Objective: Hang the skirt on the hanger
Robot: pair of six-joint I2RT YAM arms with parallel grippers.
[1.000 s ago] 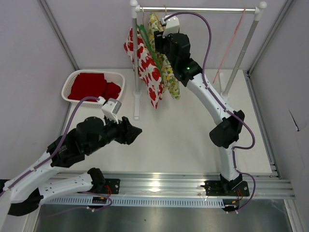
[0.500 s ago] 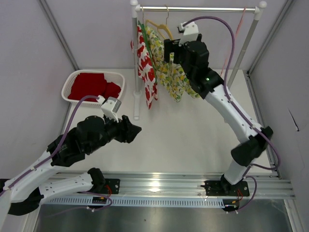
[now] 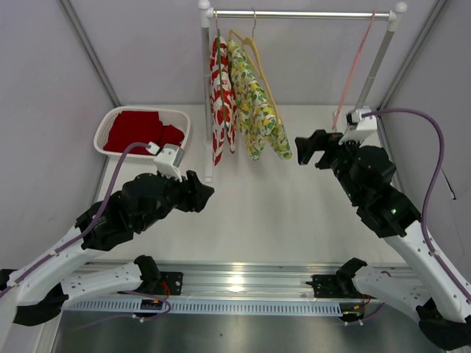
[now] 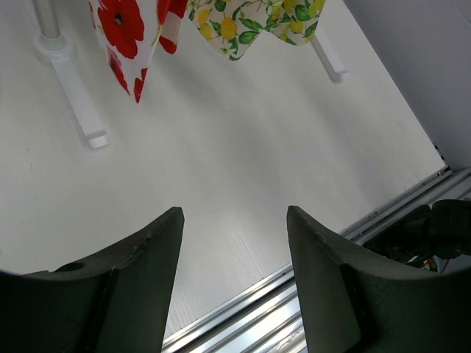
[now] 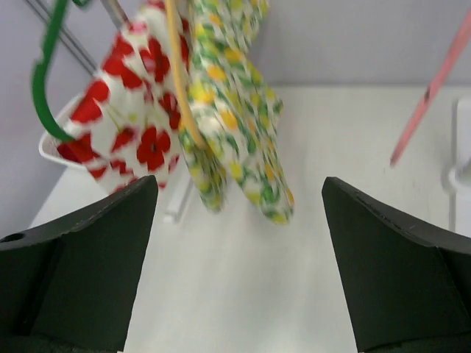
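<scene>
A lemon-print skirt [image 3: 259, 110] hangs from a yellow hanger [image 3: 244, 43] on the rack's rail [image 3: 302, 14]. Beside it on the left, a red-flower skirt [image 3: 221, 95] hangs from a green hanger [image 5: 43, 81]. My right gripper [image 3: 309, 150] is open and empty, right of the lemon-print skirt [image 5: 237, 110] and apart from it. High over the table in front of the basket, my left gripper [image 3: 203, 194] is also open, with only bare table between its fingers [image 4: 158, 243].
A white basket [image 3: 110, 118] holding red cloth stands at the back left. A pink hanger [image 3: 352, 73] hangs at the rail's right end. The rack's feet [image 4: 73, 95] rest on the table. A metal rail [image 3: 243, 283] runs along the near edge.
My right arm has drawn back from the rail, down and to the right, with its jaws opened wide. Both skirts now hang straighter on the rail. The left arm has barely moved.
</scene>
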